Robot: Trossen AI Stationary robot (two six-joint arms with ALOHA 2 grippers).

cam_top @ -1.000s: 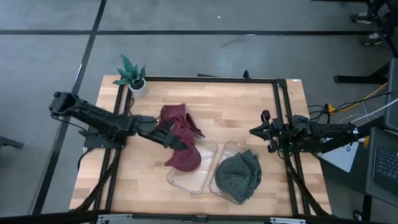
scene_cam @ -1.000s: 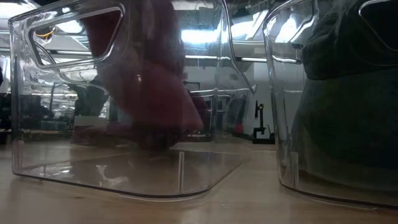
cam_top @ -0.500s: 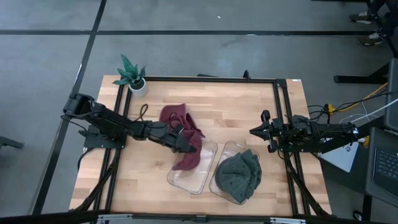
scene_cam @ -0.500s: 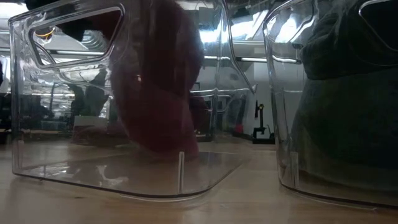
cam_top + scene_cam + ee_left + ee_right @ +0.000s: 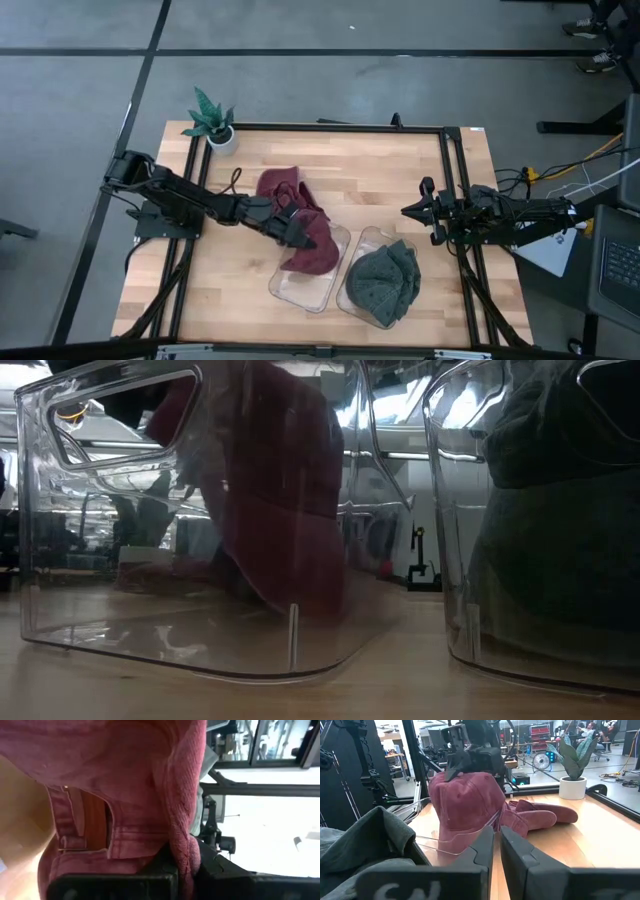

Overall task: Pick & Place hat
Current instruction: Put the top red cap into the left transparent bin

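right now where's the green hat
In the high view the green hat sits inside the right-hand clear bin, near the table's front edge, beside the bin holding the red hat.

left claw [image 5: 300,237] — maroon hat [image 5: 313,252], clear bin [image 5: 307,284]

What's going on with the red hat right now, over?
Left tool shut on red hat, hanging into left bin. Right tool waits at the table's right edge. Green hat in right bin. Nothing in the way.

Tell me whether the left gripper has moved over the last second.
Yes. The left gripper, shut on the maroon hat, has travelled from beside the clear bin to over it, toward the green hat.
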